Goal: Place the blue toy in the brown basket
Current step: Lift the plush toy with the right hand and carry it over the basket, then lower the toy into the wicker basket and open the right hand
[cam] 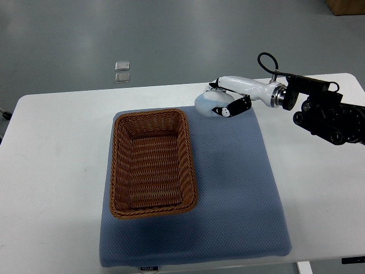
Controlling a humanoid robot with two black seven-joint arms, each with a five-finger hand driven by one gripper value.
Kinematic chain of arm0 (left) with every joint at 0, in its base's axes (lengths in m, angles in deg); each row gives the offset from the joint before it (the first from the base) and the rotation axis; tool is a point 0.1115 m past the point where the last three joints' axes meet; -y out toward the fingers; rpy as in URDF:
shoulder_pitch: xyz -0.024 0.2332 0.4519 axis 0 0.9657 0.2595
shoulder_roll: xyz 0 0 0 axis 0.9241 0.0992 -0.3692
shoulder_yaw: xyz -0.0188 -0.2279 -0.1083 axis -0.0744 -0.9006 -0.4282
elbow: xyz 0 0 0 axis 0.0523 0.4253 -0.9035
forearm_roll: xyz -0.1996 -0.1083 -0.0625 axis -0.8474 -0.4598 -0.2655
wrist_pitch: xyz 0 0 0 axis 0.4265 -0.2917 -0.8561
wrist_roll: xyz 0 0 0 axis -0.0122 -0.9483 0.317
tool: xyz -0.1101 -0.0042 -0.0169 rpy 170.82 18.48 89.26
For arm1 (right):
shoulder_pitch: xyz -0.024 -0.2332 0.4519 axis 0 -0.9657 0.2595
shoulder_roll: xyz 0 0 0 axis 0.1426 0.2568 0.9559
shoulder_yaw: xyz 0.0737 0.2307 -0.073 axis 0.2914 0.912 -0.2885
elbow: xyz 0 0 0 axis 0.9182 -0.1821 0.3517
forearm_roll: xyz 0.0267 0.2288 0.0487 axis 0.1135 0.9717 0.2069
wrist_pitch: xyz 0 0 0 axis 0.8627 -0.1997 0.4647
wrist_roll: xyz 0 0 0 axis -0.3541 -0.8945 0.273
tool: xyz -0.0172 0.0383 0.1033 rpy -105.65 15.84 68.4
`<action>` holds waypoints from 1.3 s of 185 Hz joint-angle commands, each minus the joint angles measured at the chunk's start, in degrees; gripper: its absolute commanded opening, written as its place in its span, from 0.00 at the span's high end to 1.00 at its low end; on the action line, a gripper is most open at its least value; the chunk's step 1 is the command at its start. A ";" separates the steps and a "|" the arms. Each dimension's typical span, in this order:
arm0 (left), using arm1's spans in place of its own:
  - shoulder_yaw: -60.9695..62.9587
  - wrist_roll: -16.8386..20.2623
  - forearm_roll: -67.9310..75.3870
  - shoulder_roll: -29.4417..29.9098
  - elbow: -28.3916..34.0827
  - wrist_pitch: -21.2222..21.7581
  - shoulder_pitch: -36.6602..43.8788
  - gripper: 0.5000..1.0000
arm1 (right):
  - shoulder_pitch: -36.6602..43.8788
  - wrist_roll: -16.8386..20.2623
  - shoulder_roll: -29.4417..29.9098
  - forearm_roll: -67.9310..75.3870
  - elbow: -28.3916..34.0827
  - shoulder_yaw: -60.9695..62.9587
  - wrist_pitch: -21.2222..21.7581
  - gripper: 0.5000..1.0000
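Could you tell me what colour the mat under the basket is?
The mat is a dusty blue with a fine dotted texture, seen in the top view.

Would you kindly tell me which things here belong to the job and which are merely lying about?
Job:
- blue toy, grasped by the right robot hand
- brown basket, holding nothing

Lying about:
- blue mat
- white table
- two small clear items on the floor

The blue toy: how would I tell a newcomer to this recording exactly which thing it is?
Start at the blue-grey padded mat on the white table, then go to the mat's far edge, right of the brown wicker basket. The pale blue rounded toy sits there, with the right robot hand wrapped over it. It is the only smooth, rounded object, lighter than the mat.
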 commanded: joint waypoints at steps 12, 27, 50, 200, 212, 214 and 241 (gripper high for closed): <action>0.00 0.00 0.00 0.00 -0.03 0.00 0.01 0.00 | 0.86 -0.92 2.83 -0.09 3.60 0.25 -2.23 1.00; 0.00 0.00 0.00 0.00 -0.03 0.00 0.01 0.00 | 0.86 -0.92 4.68 -0.17 4.04 0.25 -3.02 1.00; 0.00 0.00 0.00 0.00 -0.03 0.00 0.01 0.00 | 0.69 -1.01 8.46 -0.79 4.13 -0.36 -3.64 1.00; 0.00 0.00 0.00 0.00 0.06 0.00 0.01 0.00 | -3.09 -0.30 15.14 -0.88 1.75 -6.78 -4.43 0.47; 0.00 0.00 0.00 0.00 -0.03 0.00 0.01 0.00 | -3.18 -0.30 15.14 -0.88 1.58 -6.87 -5.39 0.41; 0.00 0.00 0.00 0.00 -0.03 0.00 0.01 0.00 | -3.18 -0.30 15.14 -0.88 1.67 -6.87 -5.48 0.41; 0.00 0.00 0.00 0.00 0.06 0.00 0.01 0.00 | -3.35 -0.13 15.22 -0.70 1.49 -6.61 -7.41 0.21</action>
